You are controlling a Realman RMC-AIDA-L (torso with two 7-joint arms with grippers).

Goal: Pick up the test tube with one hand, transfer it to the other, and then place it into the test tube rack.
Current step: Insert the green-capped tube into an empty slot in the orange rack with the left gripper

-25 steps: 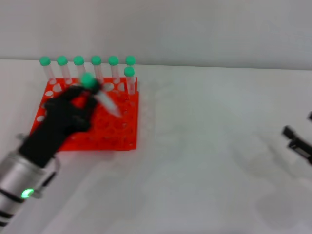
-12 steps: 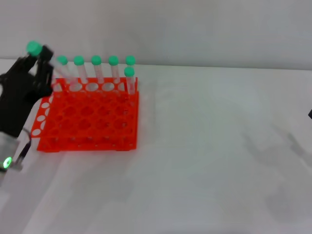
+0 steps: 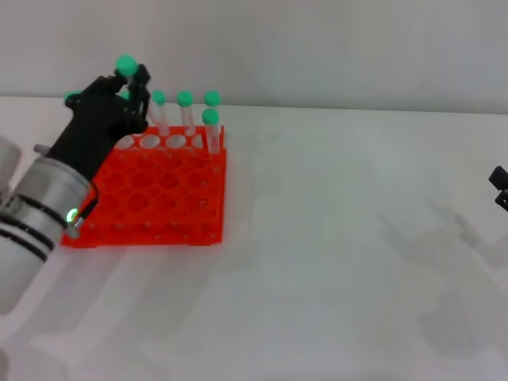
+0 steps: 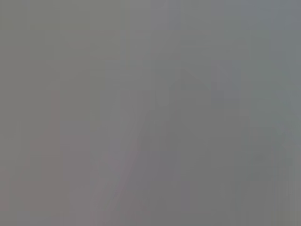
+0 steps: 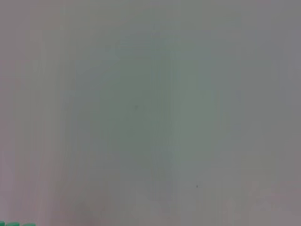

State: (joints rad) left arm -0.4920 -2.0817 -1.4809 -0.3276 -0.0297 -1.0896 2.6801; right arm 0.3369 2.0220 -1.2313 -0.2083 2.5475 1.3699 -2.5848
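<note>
Left pincer [image 3: 127, 83]: clamped on test tube [image 3: 125, 67], raised over test tube rack's [image 3: 151, 198] far-left corner for insertion. Right pincer [image 3: 500, 189]: desk's right edge, open.

Text on test tube rack [image 3: 147, 194]: none legible
Labels on tube caps: none legible
Markings on left arm: none legible
Wrist views: no readable signs or numbers
</note>
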